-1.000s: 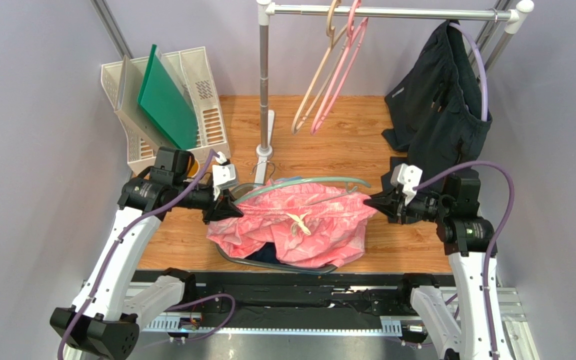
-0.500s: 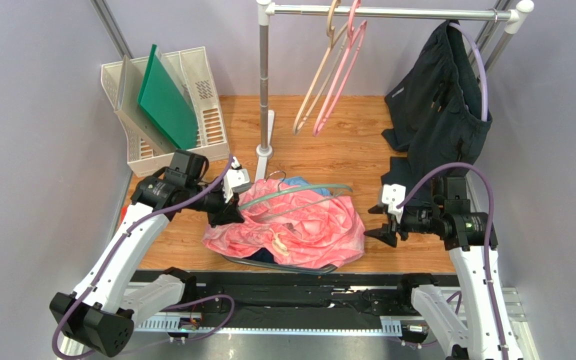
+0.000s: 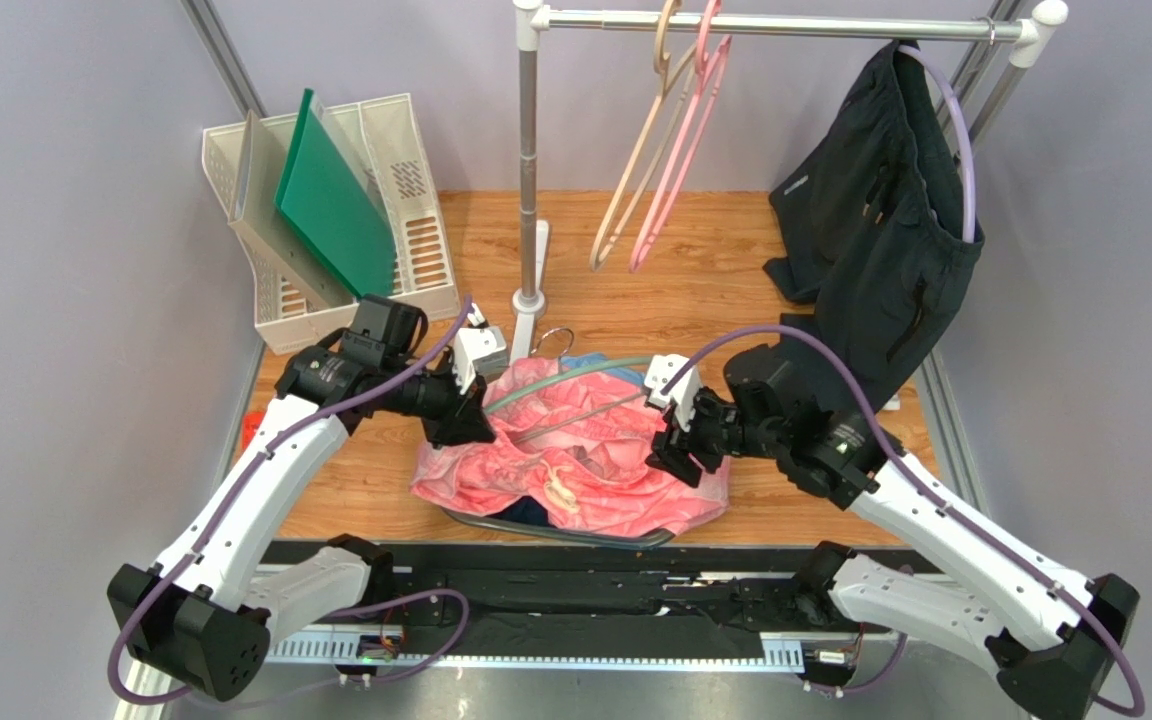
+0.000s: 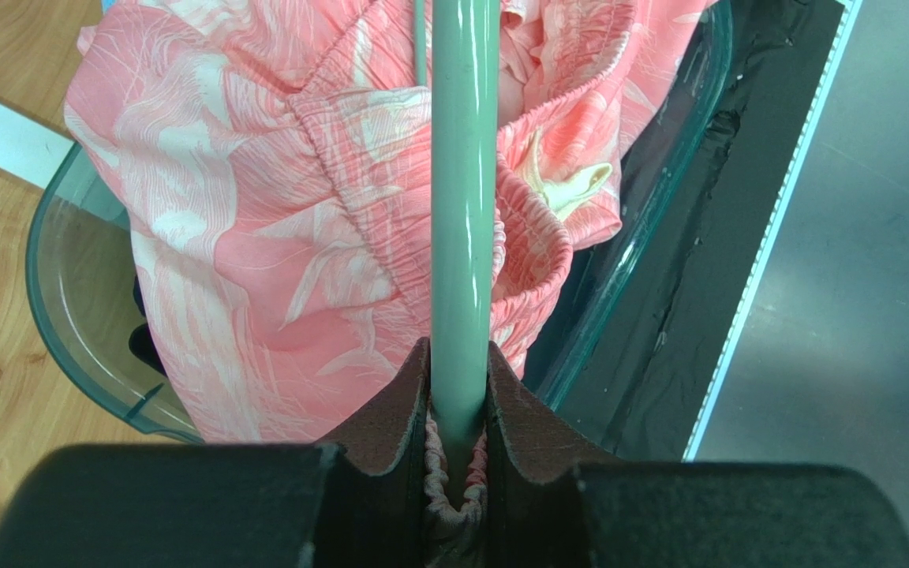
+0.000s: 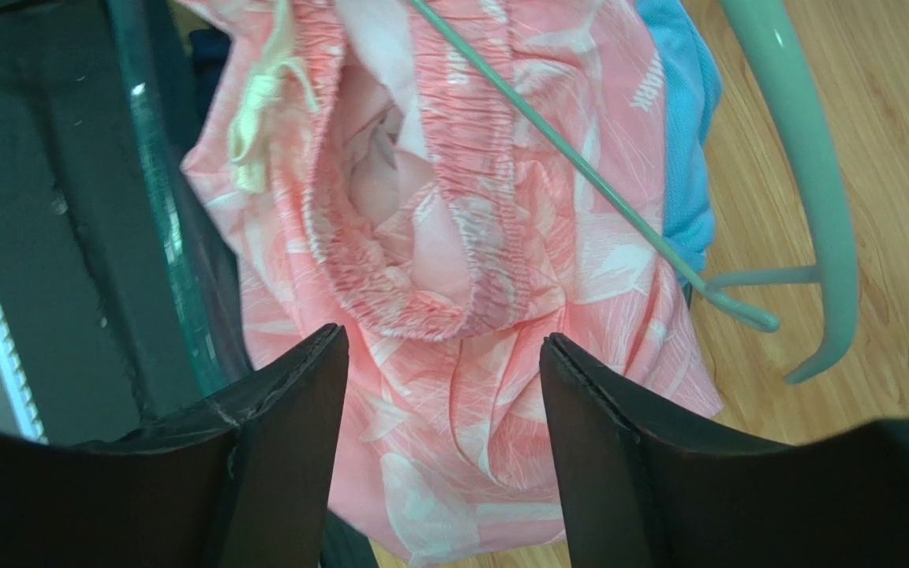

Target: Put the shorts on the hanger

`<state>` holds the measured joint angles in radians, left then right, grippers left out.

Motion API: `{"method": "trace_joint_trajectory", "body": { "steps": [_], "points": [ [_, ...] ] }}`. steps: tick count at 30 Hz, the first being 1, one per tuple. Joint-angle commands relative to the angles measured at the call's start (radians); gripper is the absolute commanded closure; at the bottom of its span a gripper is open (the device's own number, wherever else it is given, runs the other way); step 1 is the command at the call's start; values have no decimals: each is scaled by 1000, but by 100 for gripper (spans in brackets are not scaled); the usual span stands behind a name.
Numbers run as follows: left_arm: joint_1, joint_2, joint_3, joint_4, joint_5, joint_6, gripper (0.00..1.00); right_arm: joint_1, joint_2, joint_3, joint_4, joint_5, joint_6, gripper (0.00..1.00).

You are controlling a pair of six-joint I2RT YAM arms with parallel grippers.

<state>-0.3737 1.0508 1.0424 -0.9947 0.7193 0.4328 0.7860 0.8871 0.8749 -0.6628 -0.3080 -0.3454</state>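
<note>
The salmon-pink shorts (image 3: 597,473) lie heaped over a clear basin near the table's front edge. The sage-green hanger (image 3: 597,372) lies across their top, its hook toward the rack pole. My left gripper (image 3: 465,420) is at the heap's left end. In the left wrist view it (image 4: 459,397) is shut on the hanger (image 4: 465,178) arm, with a fold of the shorts' (image 4: 246,237) gathered waistband pinched in too. My right gripper (image 3: 675,450) hovers over the heap's right side. In the right wrist view it (image 5: 442,355) stands open above the shorts (image 5: 471,402), holding nothing; the cream drawstring (image 5: 252,118) and hanger (image 5: 809,178) show beyond.
The clear basin (image 4: 56,308) holds dark and light blue garments (image 5: 679,154) under the shorts. A white file tray with a green board (image 3: 334,195) stands back left. The rack pole (image 3: 530,165) carries pink and beige hangers (image 3: 672,135). Dark garments (image 3: 883,225) hang back right.
My right gripper has opened, let go of the shorts' right edge, and swung left over the heap. The shorts have slumped. The left gripper stays shut and has moved slightly down.
</note>
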Motion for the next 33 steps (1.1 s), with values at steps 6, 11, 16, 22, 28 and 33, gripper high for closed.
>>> {"method": "trace_joint_trajectory", "body": {
  "steps": [6, 11, 16, 22, 28, 33],
  "points": [
    [-4, -32, 13, 64, 8, -42, 100, 64, 167, -59, 278, 247, 132, 41],
    [-4, -48, 2, 68, 3, -49, 100, 94, 233, -82, 285, 293, 143, 47],
    [-2, -58, -10, 70, -1, -45, 100, 94, 202, -157, 295, 389, 112, 45],
    [15, -77, -1, 42, 34, -11, 100, 24, 158, -183, 226, 440, 72, 68],
    [79, -146, -4, 18, 147, 37, 100, -194, 32, -114, 23, 325, 68, 100],
    [90, -215, -5, 48, 233, 41, 100, -332, -22, -93, -34, 206, 31, 100]
  ]
}}
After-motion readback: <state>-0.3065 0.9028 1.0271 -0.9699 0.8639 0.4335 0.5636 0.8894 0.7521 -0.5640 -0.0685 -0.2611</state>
